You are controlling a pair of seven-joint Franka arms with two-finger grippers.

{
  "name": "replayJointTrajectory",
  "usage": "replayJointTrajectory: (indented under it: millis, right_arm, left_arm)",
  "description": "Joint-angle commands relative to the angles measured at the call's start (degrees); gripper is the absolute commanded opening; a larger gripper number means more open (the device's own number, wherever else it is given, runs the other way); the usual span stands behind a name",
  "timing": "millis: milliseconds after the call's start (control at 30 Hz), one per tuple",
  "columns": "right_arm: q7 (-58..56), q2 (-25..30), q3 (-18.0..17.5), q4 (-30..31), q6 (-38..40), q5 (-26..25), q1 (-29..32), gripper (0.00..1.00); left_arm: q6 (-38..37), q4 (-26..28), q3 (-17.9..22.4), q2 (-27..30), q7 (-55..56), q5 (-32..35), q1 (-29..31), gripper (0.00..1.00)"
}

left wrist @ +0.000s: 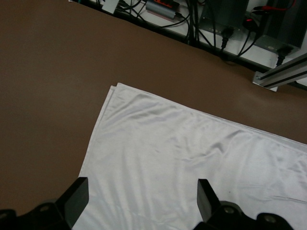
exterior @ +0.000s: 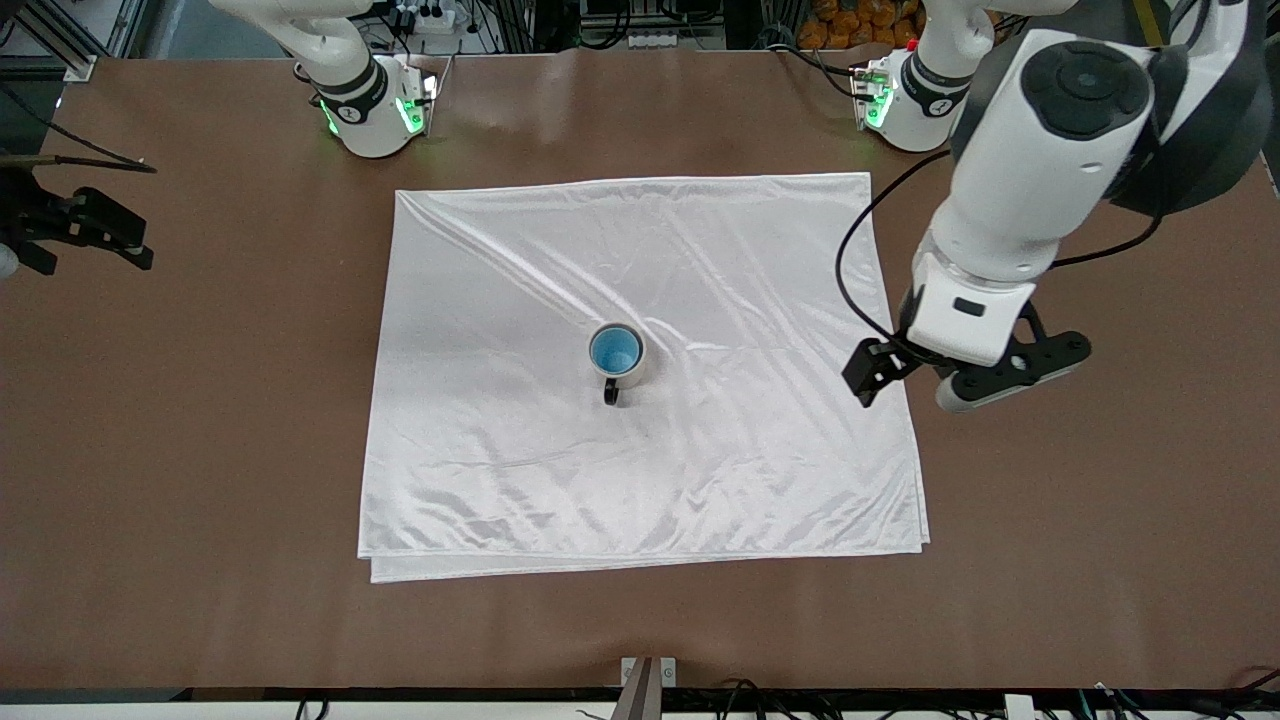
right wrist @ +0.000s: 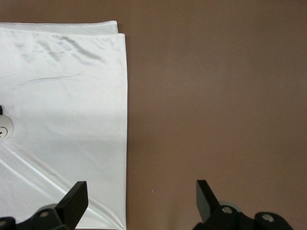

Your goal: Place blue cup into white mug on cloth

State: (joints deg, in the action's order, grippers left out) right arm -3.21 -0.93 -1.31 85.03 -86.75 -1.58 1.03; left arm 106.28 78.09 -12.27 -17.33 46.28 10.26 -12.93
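The blue cup (exterior: 614, 349) sits upright inside the white mug (exterior: 633, 375), only its blue inside showing. The mug stands near the middle of the white cloth (exterior: 480, 450), its dark handle turned toward the front camera. My left gripper (exterior: 962, 372) hangs open over the cloth's edge at the left arm's end, well apart from the mug. In the left wrist view the left gripper (left wrist: 143, 201) has only cloth (left wrist: 192, 163) between its fingers. My right gripper (right wrist: 141, 201) is open and empty above the cloth's edge (right wrist: 72, 96) at the right arm's end. A sliver of the mug (right wrist: 4, 128) shows there.
Brown tabletop (exterior: 1080, 560) surrounds the cloth on all sides. The arm bases (exterior: 375, 110) stand at the table's farthest edge from the front camera. The black hardware with a cable (exterior: 85, 225) is my right gripper, held above the right arm's end of the table.
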Motion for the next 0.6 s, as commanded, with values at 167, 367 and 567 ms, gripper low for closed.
replayJointTrajectory:
  millis: [167, 367, 567]
  right_arm:
    - [1.81, 2.33, -0.10, 1.19, -1.58, -0.62, -0.15, 1.00]
    - [1.81, 2.51, 0.08, 1.28, -3.51, -0.62, 0.11, 1.00]
    - [1.89, 1.98, 0.25, 1.28, -4.65, -0.62, 0.38, 1.00]
  left_arm:
    - [-3.53, 1.71, -0.65, 3.35, -6.81, 0.99, 6.51, 1.00]
    - [-5.12, 1.71, -0.65, 4.14, -7.78, 0.64, 9.06, 1.00]
    - [-5.65, 1.71, -1.09, 4.23, -10.67, 0.29, 12.13, 1.00]
